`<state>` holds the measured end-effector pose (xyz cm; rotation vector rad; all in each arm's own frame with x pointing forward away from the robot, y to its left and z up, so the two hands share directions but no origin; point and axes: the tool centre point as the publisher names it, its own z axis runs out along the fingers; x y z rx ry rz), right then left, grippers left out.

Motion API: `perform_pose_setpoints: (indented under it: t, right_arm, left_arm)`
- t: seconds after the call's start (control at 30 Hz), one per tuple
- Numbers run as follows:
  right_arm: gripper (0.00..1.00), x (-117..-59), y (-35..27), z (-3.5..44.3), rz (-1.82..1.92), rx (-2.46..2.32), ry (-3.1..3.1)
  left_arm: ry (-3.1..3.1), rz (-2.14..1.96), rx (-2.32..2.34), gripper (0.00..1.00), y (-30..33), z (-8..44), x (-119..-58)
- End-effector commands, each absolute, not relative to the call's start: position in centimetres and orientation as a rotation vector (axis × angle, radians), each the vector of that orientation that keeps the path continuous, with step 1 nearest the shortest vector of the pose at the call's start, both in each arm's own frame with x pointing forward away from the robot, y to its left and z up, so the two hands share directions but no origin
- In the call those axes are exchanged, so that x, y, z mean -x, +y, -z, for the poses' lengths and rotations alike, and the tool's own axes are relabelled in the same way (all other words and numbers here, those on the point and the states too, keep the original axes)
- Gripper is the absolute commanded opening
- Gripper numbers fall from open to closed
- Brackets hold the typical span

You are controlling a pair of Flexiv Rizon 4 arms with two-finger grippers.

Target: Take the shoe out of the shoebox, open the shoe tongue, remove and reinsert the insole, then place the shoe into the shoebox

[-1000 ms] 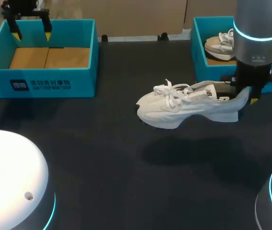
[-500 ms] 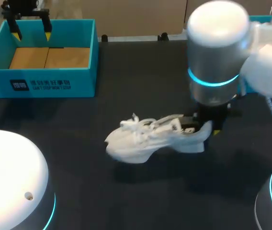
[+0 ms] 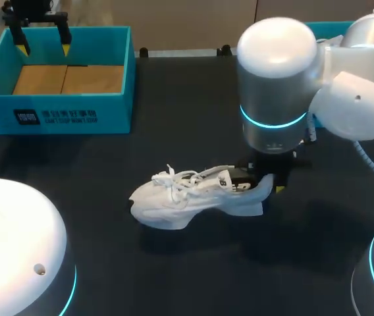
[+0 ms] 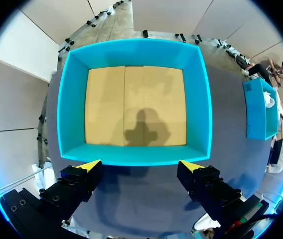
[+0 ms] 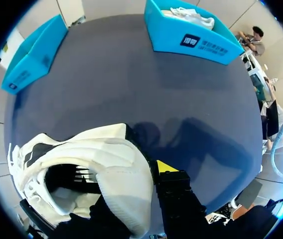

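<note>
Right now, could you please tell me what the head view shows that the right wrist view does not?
Only the head view shows the left end effector, open above the far wall of the empty shoebox. Only the right wrist view shows another shoe lying in the second shoebox, and the interior of the white shoe. Both show the white shoe gripped at its heel by the right end effector, over the dark table.

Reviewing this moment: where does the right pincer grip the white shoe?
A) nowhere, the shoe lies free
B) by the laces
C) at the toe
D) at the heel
D: the right pincer has the heel wall of the white shoe clamped, one finger inside the opening and one outside, as the right wrist view shows.
</note>
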<state>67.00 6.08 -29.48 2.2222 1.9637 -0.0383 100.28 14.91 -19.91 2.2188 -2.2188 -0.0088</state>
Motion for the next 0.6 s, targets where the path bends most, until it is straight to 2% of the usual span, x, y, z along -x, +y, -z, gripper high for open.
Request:
perform_pose_setpoints:
  t: [0.03,0.2,0.6]
  right_arm:
    - [0.0,-66.7,8.2,31.7,0.035,-2.191,1.976]
    - [0.0,-66.8,9.7,34.3,0.045,-2.193,2.002]
    - [0.0,-66.6,11.5,37.0,0.087,-2.172,2.047]
  left_arm:
    - [-2.219,0.007,-2.219,1.0,14.9,19.9,-100.2]
    - [-2.219,0.007,-2.219,1.0,14.9,19.9,-100.2]
    - [-2.219,0.007,-2.219,1.0,14.9,19.9,-100.2]
